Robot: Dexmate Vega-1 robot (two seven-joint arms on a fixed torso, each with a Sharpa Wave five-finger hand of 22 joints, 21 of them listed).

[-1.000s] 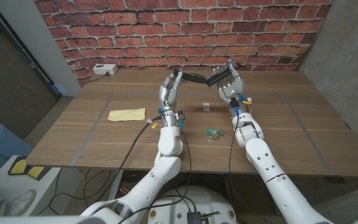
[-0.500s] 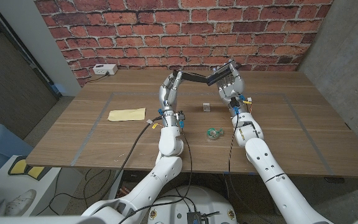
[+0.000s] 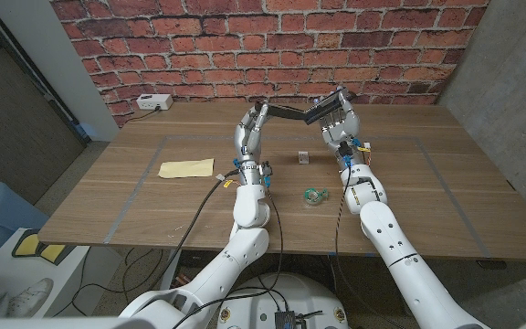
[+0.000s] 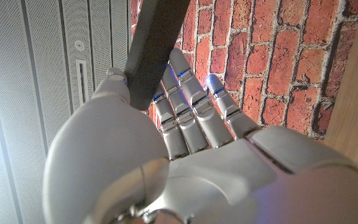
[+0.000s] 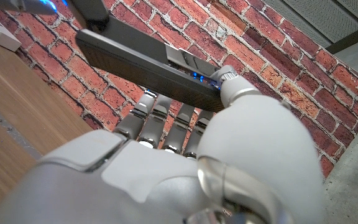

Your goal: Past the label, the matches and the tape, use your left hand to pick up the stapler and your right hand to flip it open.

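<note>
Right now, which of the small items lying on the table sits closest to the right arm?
The tape roll, a greenish ring lying just beside the right forearm. The small matchbox lies farther back between the arms, and the yellow label lies far over, beyond the left arm.

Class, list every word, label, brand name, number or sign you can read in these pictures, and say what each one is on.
No text can be read in any view.
Yellow label: looks blank; any print is too small to tell.
Matches: too small to read.
Tape: no legible marking.
Stapler, held by the left hand and right hand: no brand visible, also none up close.
White box by the wall: too small to read.
</note>
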